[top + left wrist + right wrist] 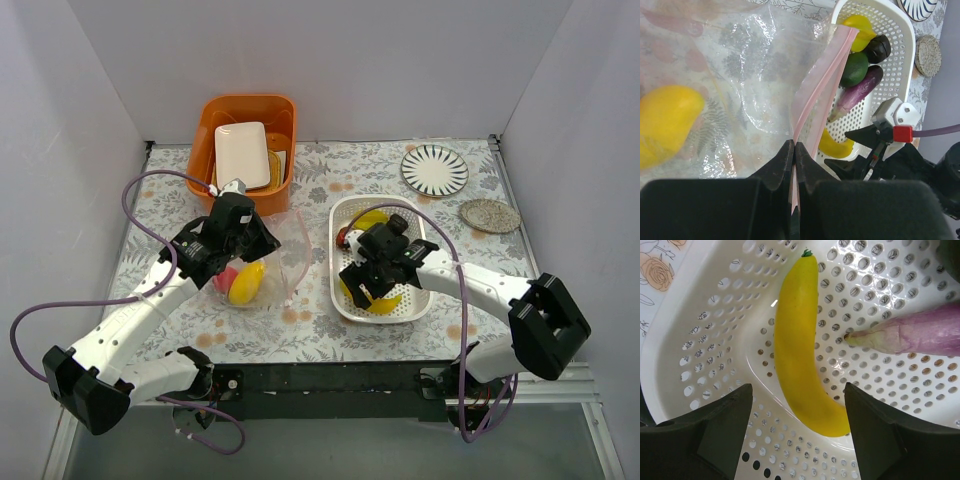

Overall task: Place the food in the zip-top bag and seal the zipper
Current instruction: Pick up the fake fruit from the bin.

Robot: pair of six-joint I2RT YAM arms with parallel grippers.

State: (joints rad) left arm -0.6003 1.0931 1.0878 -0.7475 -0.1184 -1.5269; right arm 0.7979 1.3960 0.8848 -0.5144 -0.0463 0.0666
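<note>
The clear zip-top bag (272, 262) lies left of the white basket (344, 300), with a yellow fruit (247, 283) and a red piece (224, 279) inside. My left gripper (262, 243) is shut on the bag's pink zipper strip (812, 92), its jaws pinching the strip's edge (794, 146). My right gripper (797, 395) is open, low over the basket, its jaws either side of the lower end of the yellow banana (805, 340). The purple eggplant (920, 335) lies beside it. The left wrist view shows green (855, 67), dark brown (879, 47) and yellow (857, 25) pieces in the basket.
An orange bin (212, 120) holding a white plate (242, 154) stands at the back, behind the left gripper. A striped plate (434, 168) and a round coaster (489, 214) lie at the back right. The basket's wall (700, 295) rises close beside my right gripper.
</note>
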